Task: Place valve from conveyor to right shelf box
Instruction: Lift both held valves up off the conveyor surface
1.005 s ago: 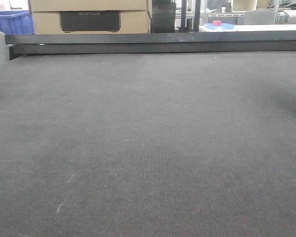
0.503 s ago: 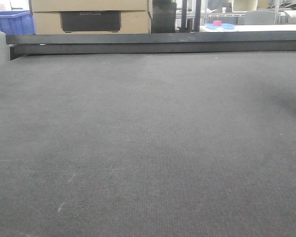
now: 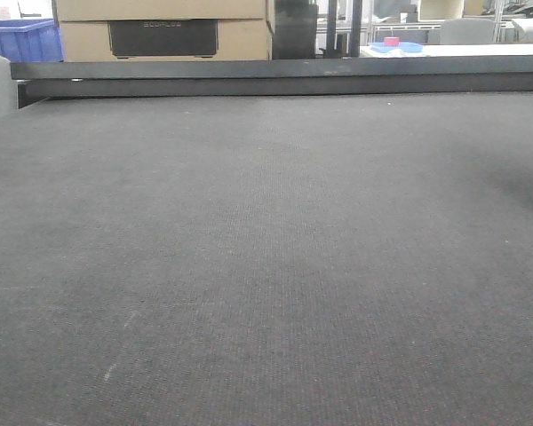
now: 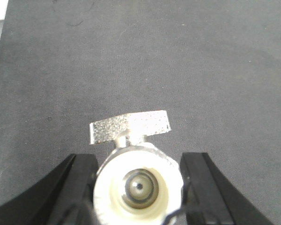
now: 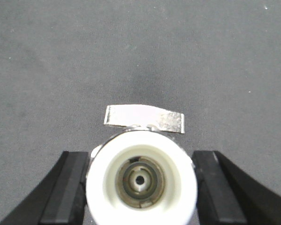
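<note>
Two small shiny silver metal valves with pale whitish ends are in play, one in each wrist view, and neither shows in the front view. The left hand (image 4: 138, 161) is closed on the left valve (image 4: 131, 187), with black fingers (image 4: 79, 187) pressing its round body at 9 and 3 o'clock and the flat butterfly handle standing at 12 o'clock. The right hand (image 5: 140, 159) grips the right valve (image 5: 141, 180) in the same way. Below both lies the wide dark grey, finely textured fabric conveyor (image 3: 266, 266). Each valve looks lifted off it, though the frames cannot settle this. The step in hand seems to be the carry to the right shelf box, which no view shows. To do it well, the grip should stay firm, since a smooth round body may roll between flat fingers, and the handle is best kept at 12 o'clock so its weight does not twist the part. The arms would do better travelling one at a time, the right one first, and letting go only once a valve is low inside the box. In the front view, the dark far rail (image 3: 275, 75), the tan cardboard box (image 3: 160, 40) at 11 o'clock and the blue plastic bin (image 3: 18, 40) at 10 o'clock have slid very slightly since a second ago. They match the picture from half a second ago, so the base appears settled.
</note>
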